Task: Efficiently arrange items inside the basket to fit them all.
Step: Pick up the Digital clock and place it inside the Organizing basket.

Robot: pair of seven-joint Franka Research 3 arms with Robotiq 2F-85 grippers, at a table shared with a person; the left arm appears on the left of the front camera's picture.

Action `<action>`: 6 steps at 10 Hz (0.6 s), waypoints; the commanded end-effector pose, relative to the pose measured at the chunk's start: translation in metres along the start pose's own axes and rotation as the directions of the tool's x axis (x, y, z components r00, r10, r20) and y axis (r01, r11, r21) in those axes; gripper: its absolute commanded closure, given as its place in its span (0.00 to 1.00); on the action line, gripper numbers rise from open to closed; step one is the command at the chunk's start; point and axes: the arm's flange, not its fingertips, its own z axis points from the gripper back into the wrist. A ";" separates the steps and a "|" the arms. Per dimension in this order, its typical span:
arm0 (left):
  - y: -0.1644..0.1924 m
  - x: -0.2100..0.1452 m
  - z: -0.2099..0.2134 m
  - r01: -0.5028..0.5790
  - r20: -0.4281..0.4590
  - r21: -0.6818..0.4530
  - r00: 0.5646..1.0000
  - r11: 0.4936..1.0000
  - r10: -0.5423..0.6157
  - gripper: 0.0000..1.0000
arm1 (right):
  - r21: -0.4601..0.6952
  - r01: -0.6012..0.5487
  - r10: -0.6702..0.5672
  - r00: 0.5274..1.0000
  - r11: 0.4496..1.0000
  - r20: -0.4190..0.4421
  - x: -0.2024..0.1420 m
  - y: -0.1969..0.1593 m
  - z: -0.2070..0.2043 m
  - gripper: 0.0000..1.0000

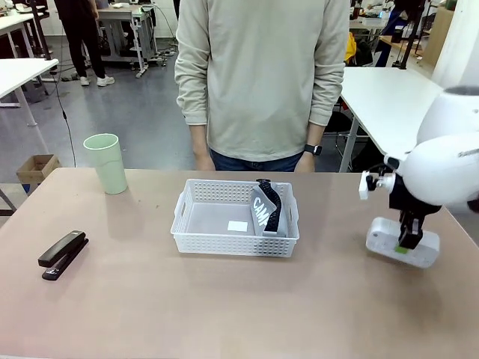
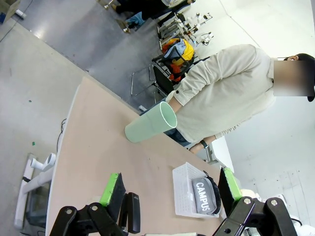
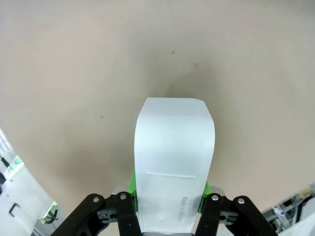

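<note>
The perforated white plastic basket (image 1: 233,245) sits mid-desk (image 1: 224,314) with bare surface open all round it, and the soft grey CAMPUS pouch (image 1: 263,212) stands on edge against its right end wall, leaving most of its floor free. Well right of the basket, near the desk's edge, the right fingers (image 3: 131,185) are clenched on the sides of the smooth white rounded box (image 1: 383,238) (its near end is cut off in the wrist view). Left of the basket lies the black stapler (image 1: 63,254), the pale green cup (image 1: 105,162) stands upright farther back, and the left fingers (image 2: 112,189) hang spread wide, grasping nothing.
</note>
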 end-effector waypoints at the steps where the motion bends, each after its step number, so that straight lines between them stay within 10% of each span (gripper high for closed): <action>1: 0.002 0.001 -0.002 0.026 0.019 -0.021 1.000 0.999 -0.026 0.00 | -0.066 0.022 -0.022 1.000 0.998 -0.003 -0.008 0.028 0.103 1.00; 6: 0.002 0.001 -0.002 0.026 0.019 -0.021 1.000 0.999 -0.026 0.00 | -0.078 0.021 -0.018 0.999 0.997 0.034 -0.014 0.034 0.136 1.00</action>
